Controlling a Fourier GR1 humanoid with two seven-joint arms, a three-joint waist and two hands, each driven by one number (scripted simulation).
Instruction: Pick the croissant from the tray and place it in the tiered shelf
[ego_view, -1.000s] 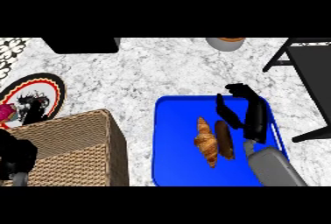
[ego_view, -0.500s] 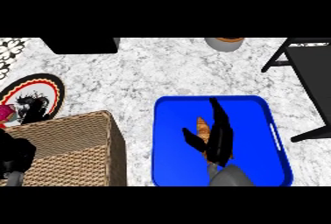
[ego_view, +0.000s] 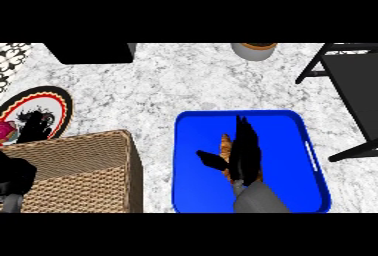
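Note:
A blue tray (ego_view: 196, 165) lies on the marble counter, right of the middle. On it lies the golden-brown croissant (ego_view: 224, 145), mostly hidden by my right hand (ego_view: 246, 152). That hand rests over the croissant with straight fingers pointing away from me and its thumb spread to the left, so it is open. The black tiered shelf (ego_view: 360, 92) stands at the right edge, apart from the tray. At the lower left edge my left hand (ego_view: 16, 172) rests open, fingers up, by the wicker basket.
A wicker basket (ego_view: 81, 172) stands left of the tray. Behind it lies a round plate (ego_view: 59, 100) with a red and black rim and a pink item on it. A black box (ego_view: 92, 52) and a grey pot (ego_view: 255, 51) sit at the far edge.
My right hand has swung left from the tray's right side onto the croissant and now covers most of it. The left hand has stayed still.

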